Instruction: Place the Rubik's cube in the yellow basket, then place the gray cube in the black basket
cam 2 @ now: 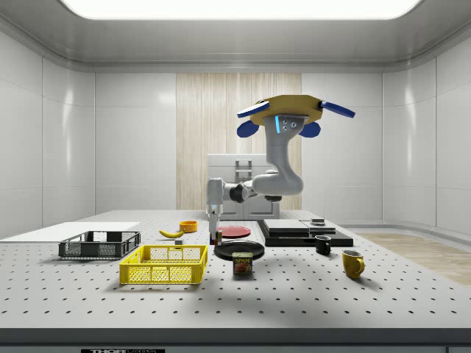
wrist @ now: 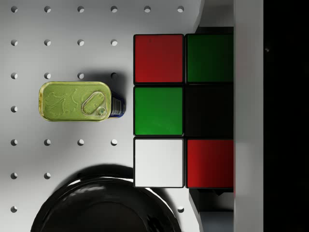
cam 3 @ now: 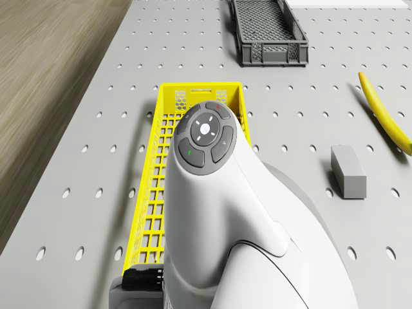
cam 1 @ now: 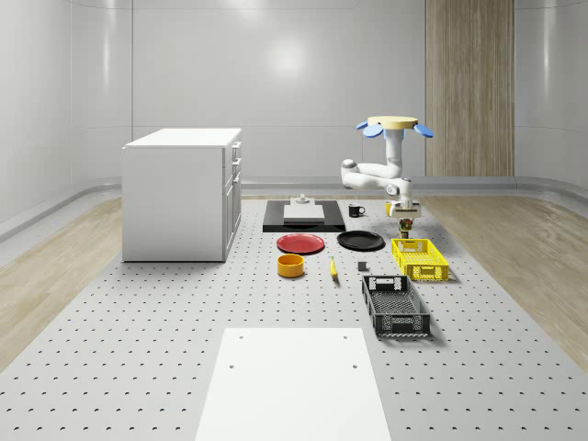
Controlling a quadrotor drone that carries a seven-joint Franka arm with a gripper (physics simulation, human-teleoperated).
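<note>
I hover above the perforated table (cam 1: 138, 367), my drone body (cam 1: 398, 124) in the air beyond the far end of the yellow basket (cam 1: 420, 258), near the black plate (cam 1: 360, 241). My arm hangs down and my gripper (cam 1: 403, 219) sits just above that far basket end. My claw is clenched on the Rubik's cube (wrist: 183, 111) — in the wrist view its red, green and white tiles lie pressed against one finger (wrist: 248, 116). Below the cube a tin can (wrist: 75, 101) rests on the table beside the plate rim. The gray cube (cam 3: 348, 170) lies on the table between the banana (cam 3: 385, 117) and the yellow basket. The black basket (cam 1: 395, 306) stands just beyond the yellow one's near end.
</note>
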